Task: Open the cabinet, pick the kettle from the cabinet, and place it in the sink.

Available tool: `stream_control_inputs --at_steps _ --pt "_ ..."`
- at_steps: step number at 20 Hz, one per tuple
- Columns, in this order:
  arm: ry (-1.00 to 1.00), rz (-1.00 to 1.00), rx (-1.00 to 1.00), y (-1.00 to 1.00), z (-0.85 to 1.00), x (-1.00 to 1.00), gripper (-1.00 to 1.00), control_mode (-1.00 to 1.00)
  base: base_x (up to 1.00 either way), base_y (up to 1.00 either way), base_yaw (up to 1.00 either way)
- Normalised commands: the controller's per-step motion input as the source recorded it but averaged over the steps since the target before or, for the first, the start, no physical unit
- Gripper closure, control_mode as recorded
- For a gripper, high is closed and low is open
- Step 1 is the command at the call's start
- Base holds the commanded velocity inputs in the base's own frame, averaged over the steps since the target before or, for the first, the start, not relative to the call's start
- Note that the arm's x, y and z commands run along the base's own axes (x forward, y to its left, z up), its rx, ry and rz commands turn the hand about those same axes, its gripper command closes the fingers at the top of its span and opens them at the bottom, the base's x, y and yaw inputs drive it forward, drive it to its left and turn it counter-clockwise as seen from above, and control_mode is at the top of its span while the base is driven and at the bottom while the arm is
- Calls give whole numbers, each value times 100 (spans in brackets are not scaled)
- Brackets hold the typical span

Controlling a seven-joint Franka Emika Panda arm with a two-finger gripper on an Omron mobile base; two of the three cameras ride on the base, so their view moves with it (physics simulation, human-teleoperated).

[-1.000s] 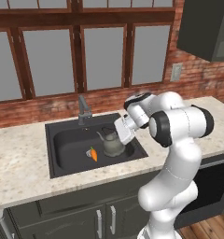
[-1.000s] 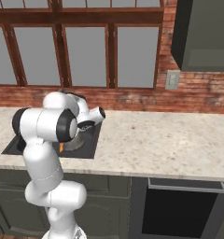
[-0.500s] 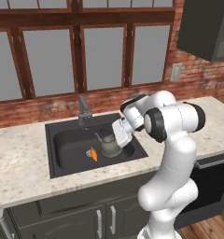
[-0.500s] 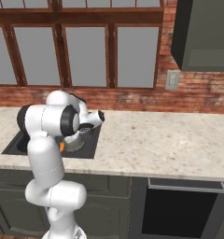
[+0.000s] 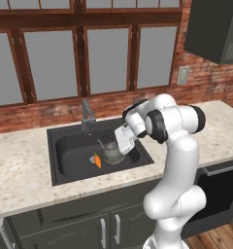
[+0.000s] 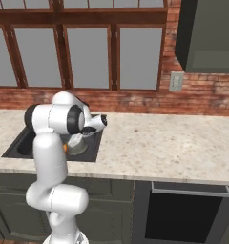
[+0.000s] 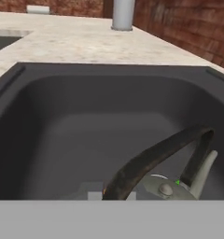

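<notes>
While I hold the arm over the basin, this is how I read it:
Progress: the kettle (image 5: 112, 151) sits low inside the sink (image 5: 70, 153), so I judge the fetching done and only the release and pull-back left.
Kettle position: right part of the basin, just beside a carrot (image 5: 96, 160), in front of the faucet (image 5: 87, 115).
Kettle heading: upright; in the hand view its dark handle (image 7: 151, 161) arches lower left to upper right, spout at the right end.
Gripper (image 5: 124, 139): jaws narrow, apparently clamped on that handle.

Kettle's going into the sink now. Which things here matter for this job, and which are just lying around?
Job:
kettle, in the basin, gripper shut on its handle
sink

Lying about:
cabinet up on the wall
carrot in the basin beside the kettle
faucet
wall outlet
</notes>
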Motion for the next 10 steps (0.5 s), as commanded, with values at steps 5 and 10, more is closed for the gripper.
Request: stream_control_inputs --at_steps 5,10 --pt "0 0 0 -1 -23 16 100 -100 0 0 0" --pt "0 0 0 2 -25 18 100 -100 0 0 0"
